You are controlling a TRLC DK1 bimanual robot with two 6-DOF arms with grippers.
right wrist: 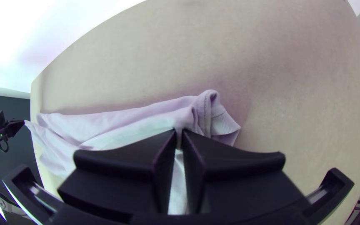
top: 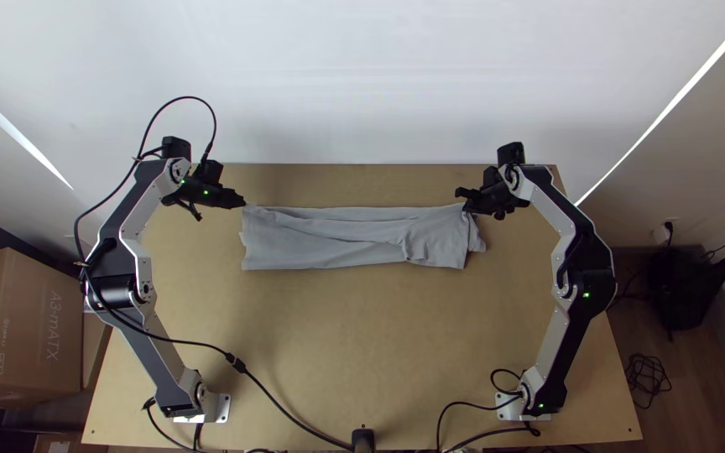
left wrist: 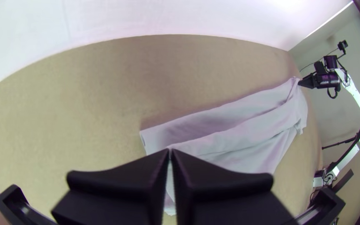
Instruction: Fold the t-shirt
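Observation:
The grey t-shirt (top: 329, 243) lies as a long, narrow folded strip across the upper table, with lengthwise creases and a bunched right end. My left gripper (top: 242, 202) is shut on the strip's far left corner. At the far edge of the right end, my right gripper (top: 465, 204) is shut on a pinch of cloth. In the left wrist view, the t-shirt (left wrist: 238, 125) runs from the left gripper (left wrist: 170, 153) toward the other arm. Ribbed trim shows on the t-shirt (right wrist: 134, 121) beside the right gripper (right wrist: 179, 134) in the right wrist view.
Bare wooden table (top: 337, 335) lies between the shirt and the arms' bases. A black cable (top: 274, 404) crosses its near left part. A cardboard box (top: 27, 323) stands left of the table, and a white wall (top: 362, 84) rises behind the far edge.

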